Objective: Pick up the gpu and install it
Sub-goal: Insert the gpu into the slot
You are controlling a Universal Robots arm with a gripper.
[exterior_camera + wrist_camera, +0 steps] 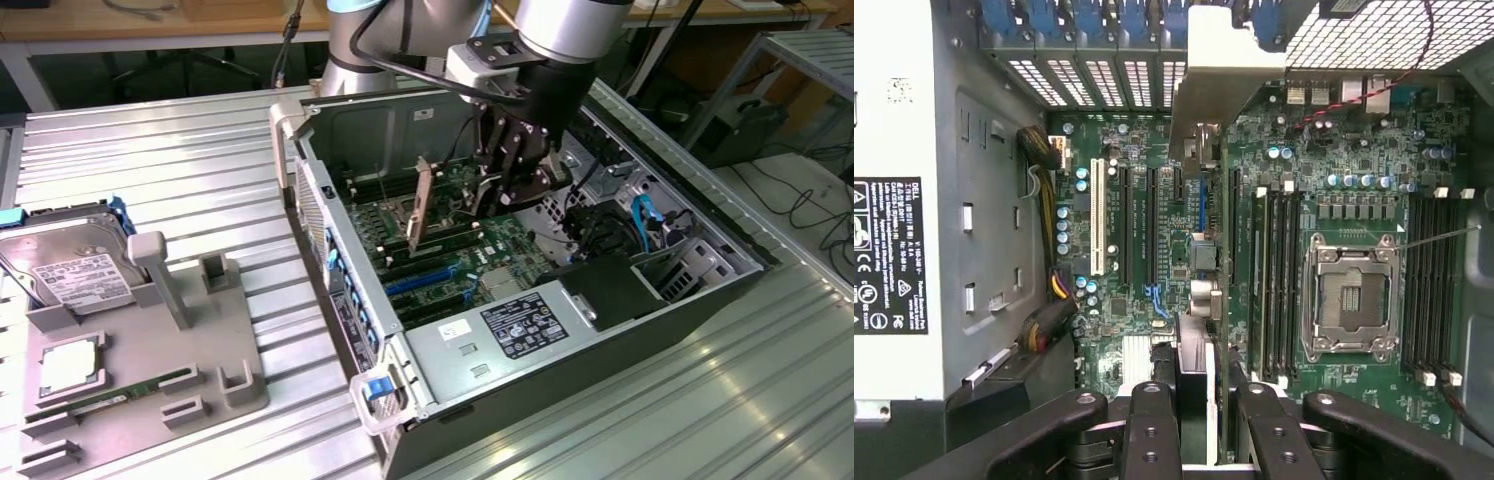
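The gpu [424, 205] stands on edge inside the open computer case [310, 180], its pale end bracket toward the case's rear wall. My gripper [514, 192] reaches down into the case and is shut on the card's other end. In the wrist view, the gpu [1196, 365] runs edge-on away from my gripper [1199, 405], one black finger [1152, 425] on each side of it. Its bracket [1229, 70] is still short of the rear slot openings. The card hangs over the motherboard's expansion slots [1124, 220]; I cannot tell whether it touches a slot.
A CPU socket [1351, 295] and memory slots [1279, 280] lie beside the card. The power supply [527, 325] fills the case's near end. On the exterior view's left, a grey tray [200, 360] holds a hard drive [74, 265] and a green memory stick [127, 390].
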